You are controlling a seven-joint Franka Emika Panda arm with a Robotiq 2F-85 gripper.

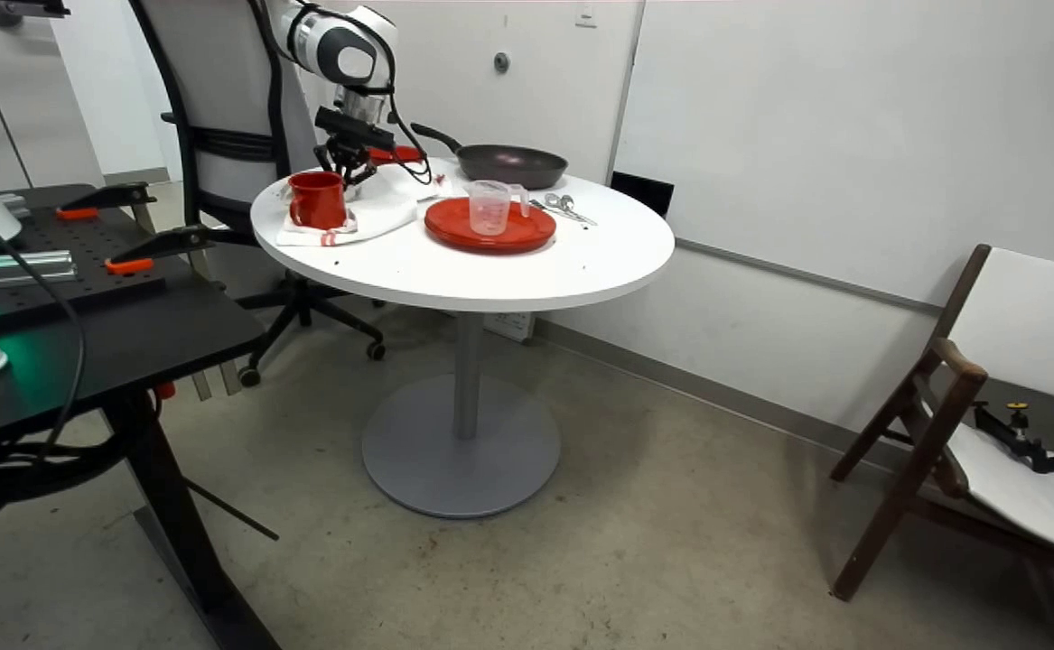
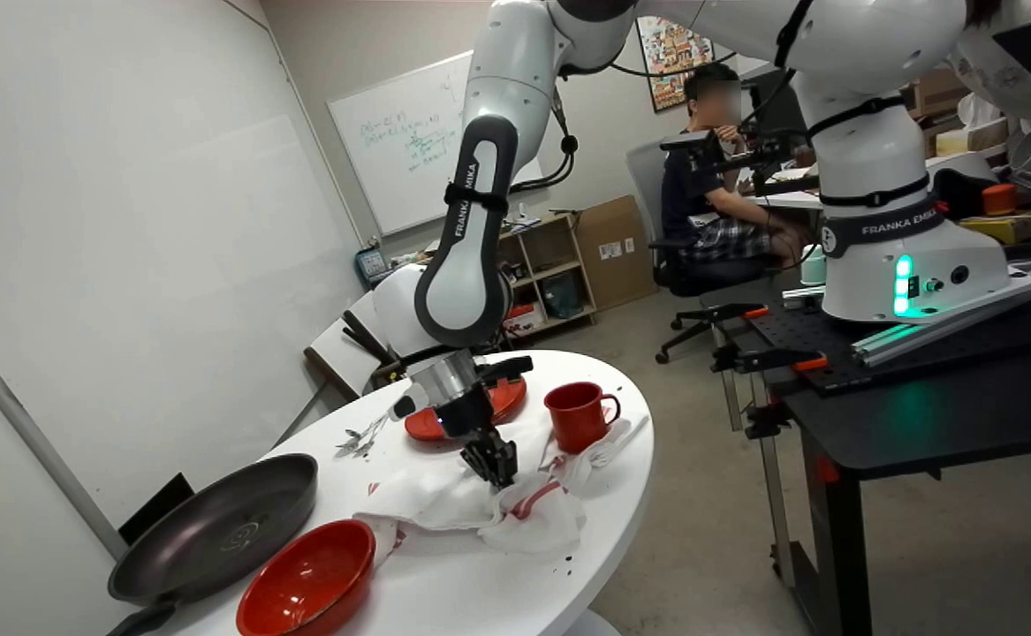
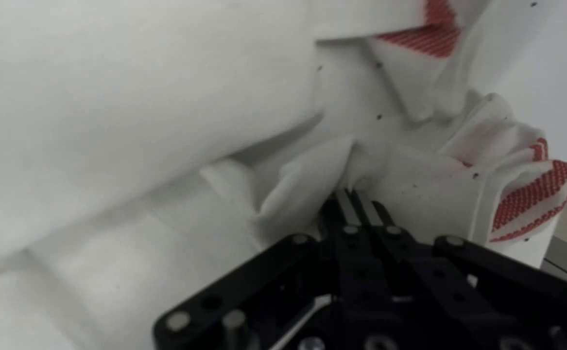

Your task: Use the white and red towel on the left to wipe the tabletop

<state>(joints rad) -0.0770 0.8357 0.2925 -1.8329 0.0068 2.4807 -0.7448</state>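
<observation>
The white and red towel (image 2: 431,502) lies crumpled on the round white tabletop (image 2: 480,592), spread from beside the red bowl to under the red mug. It also shows in an exterior view (image 1: 387,212) and fills much of the wrist view (image 3: 94,121), with red stripes at the right. My gripper (image 2: 502,481) points down into the towel between mug and bowl. In the wrist view its fingertips (image 3: 352,194) are close together with a fold of white cloth pinched at the tips. Small dark specks dot the tabletop (image 1: 490,275) and the cloth.
The red mug (image 1: 319,200) stands on cloth close to my gripper. Red plates (image 1: 448,227) carry a clear measuring cup (image 1: 489,206). Metal utensils (image 1: 567,208), a dark frying pan (image 2: 215,530) and the red bowl (image 2: 307,583) also sit on the table. A chair (image 1: 228,117) stands behind.
</observation>
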